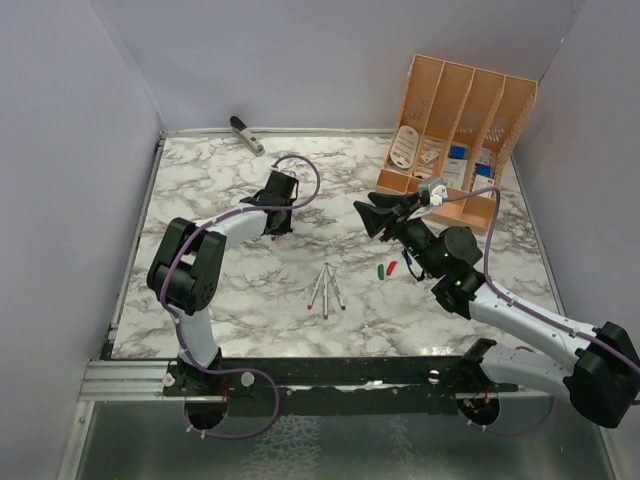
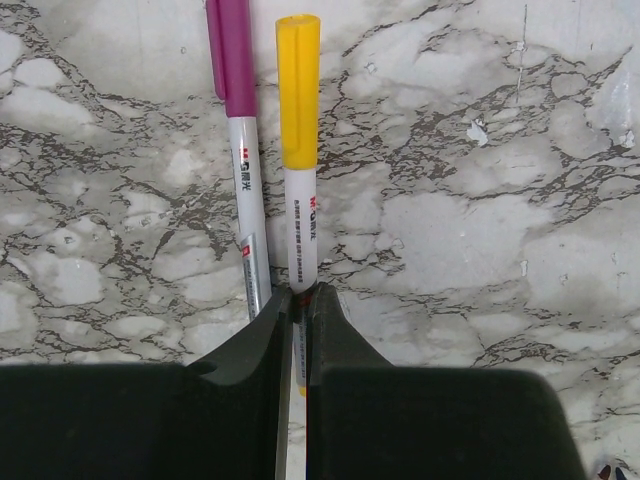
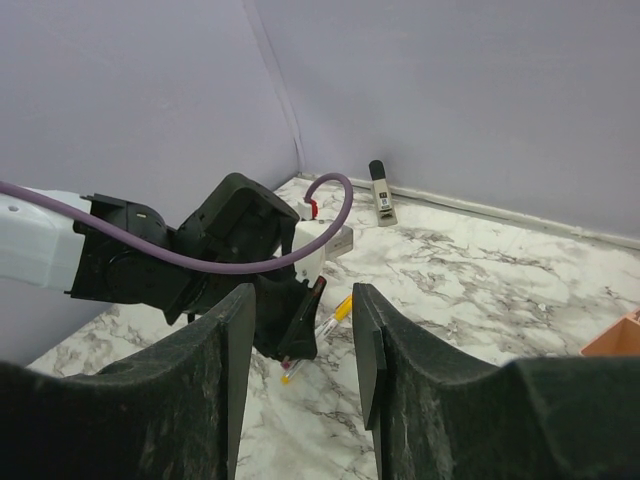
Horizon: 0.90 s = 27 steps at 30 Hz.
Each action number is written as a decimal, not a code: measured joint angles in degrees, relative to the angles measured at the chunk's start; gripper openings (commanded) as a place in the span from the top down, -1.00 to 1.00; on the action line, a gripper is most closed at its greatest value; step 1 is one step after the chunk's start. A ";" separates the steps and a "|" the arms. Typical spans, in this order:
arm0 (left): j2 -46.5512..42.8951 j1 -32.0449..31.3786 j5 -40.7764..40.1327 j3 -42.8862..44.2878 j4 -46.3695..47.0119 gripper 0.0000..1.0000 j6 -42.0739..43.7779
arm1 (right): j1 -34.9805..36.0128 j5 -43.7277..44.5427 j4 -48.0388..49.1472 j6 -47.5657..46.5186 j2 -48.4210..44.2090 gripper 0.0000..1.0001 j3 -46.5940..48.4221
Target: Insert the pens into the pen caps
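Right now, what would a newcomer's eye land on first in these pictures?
The left pincer stands out, shut on a yellow-capped pen with a purple-capped pen right beside it over the marble table. Next come the orange desk organiser at the far right corner and three loose pens mid-table.

The purple-capped pen (image 2: 245,190) carries a small red logo and the black characters 晨光 on its white barrel. The yellow-capped pen (image 2: 300,220) bears the same red mark, plus a line of fine grey print too small to read.
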 measured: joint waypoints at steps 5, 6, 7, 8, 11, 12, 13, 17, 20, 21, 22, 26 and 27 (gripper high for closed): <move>0.52 0.00 0.00 0.15 0.00 0.89 0.00 | 0.00 -0.02 0.00 0.00 0.00 0.20 -0.11; 0.55 0.00 0.02 0.15 0.00 0.88 0.00 | 0.00 -0.02 0.00 0.00 0.00 0.20 -0.20; 0.55 0.00 0.02 0.15 0.00 0.86 0.00 | 0.00 -0.02 0.00 0.02 0.00 0.20 -0.31; 0.55 0.00 0.02 0.15 0.00 0.86 0.00 | 0.00 -0.02 -0.02 0.02 0.00 0.20 -0.35; 0.55 0.00 0.04 0.15 0.00 0.86 0.00 | 0.00 -0.02 -0.02 0.02 0.00 0.21 -0.42; 0.55 0.00 0.07 0.15 0.02 0.86 0.00 | 0.00 -0.02 -0.02 0.02 0.00 0.21 -0.42; 0.55 0.00 0.07 0.15 0.00 0.85 0.00 | 0.00 -0.02 -0.02 0.02 0.00 0.21 -0.42; 0.79 0.00 0.22 0.15 0.04 0.72 0.00 | 0.00 -0.02 0.00 0.04 0.00 0.26 -0.46; 0.87 0.00 0.50 0.15 0.04 0.66 0.00 | 0.00 -0.02 -0.02 0.07 0.00 0.27 -0.59; 0.87 0.00 0.61 0.15 0.04 0.65 -0.04 | 0.00 -0.02 -0.02 0.09 0.00 0.28 -0.61; 0.87 0.00 0.81 0.15 0.04 0.64 -0.04 | 0.00 -0.02 -0.02 0.07 0.00 0.28 -0.61; 0.87 0.00 1.55 0.15 0.04 0.50 -0.04 | 0.00 -0.02 -0.02 0.09 0.00 0.28 -0.63; 0.87 0.00 1.70 0.15 0.04 0.45 -0.04 | 0.00 -0.02 -0.02 0.11 0.00 0.28 -0.63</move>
